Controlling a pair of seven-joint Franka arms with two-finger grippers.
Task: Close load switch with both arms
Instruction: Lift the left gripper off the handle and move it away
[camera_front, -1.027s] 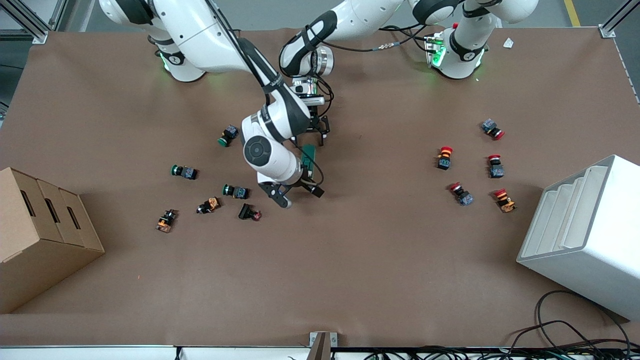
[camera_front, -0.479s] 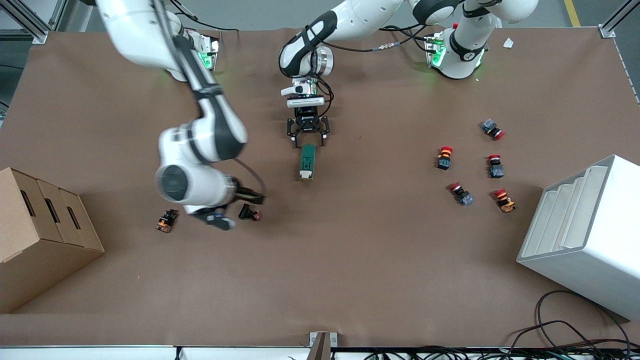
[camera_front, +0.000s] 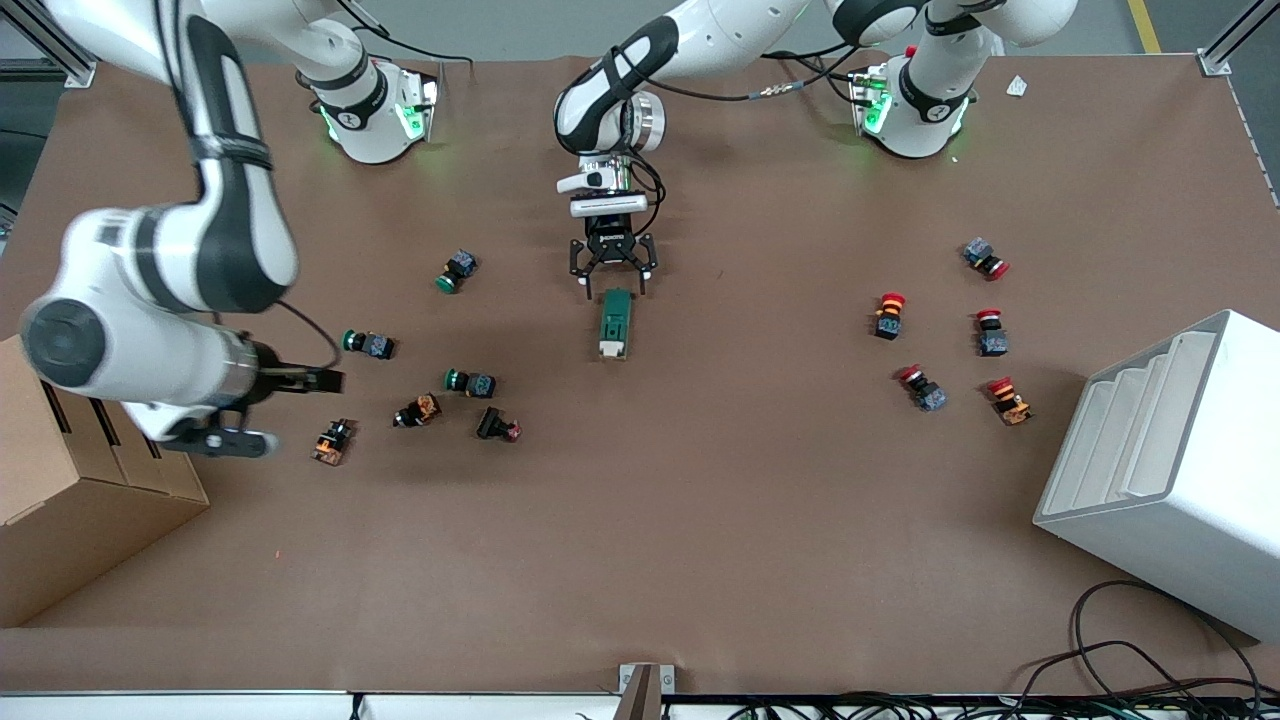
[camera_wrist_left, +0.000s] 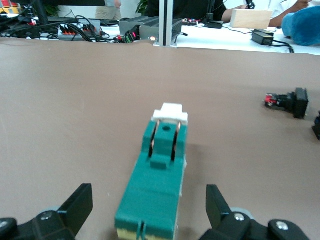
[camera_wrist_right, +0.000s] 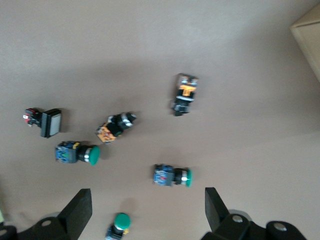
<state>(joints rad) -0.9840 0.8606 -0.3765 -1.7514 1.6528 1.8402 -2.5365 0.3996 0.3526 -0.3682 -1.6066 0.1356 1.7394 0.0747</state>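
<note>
The load switch (camera_front: 614, 323) is a narrow dark-green block lying on the brown table mid-way between the arms, its cream-white lever end nearer the front camera. My left gripper (camera_front: 611, 283) is open at the switch's green end. In the left wrist view its fingers (camera_wrist_left: 75, 207) stand wide on either side of the switch (camera_wrist_left: 160, 180) without touching it. My right gripper (camera_front: 285, 410) is open and empty, up over the small buttons toward the right arm's end of the table. The right wrist view shows it (camera_wrist_right: 145, 212) over green-capped buttons (camera_wrist_right: 172, 176).
A cardboard box (camera_front: 70, 500) stands at the right arm's end. A white slotted rack (camera_front: 1170, 460) stands at the left arm's end. Several red-capped buttons (camera_front: 890, 315) lie near the rack. Green-capped and orange buttons (camera_front: 470, 382) lie near the box, with a black one (camera_wrist_left: 289, 101).
My right arm has swung away from the load switch's lever end, toward the cardboard box. The left gripper stays open at the switch. The switch has not moved.
</note>
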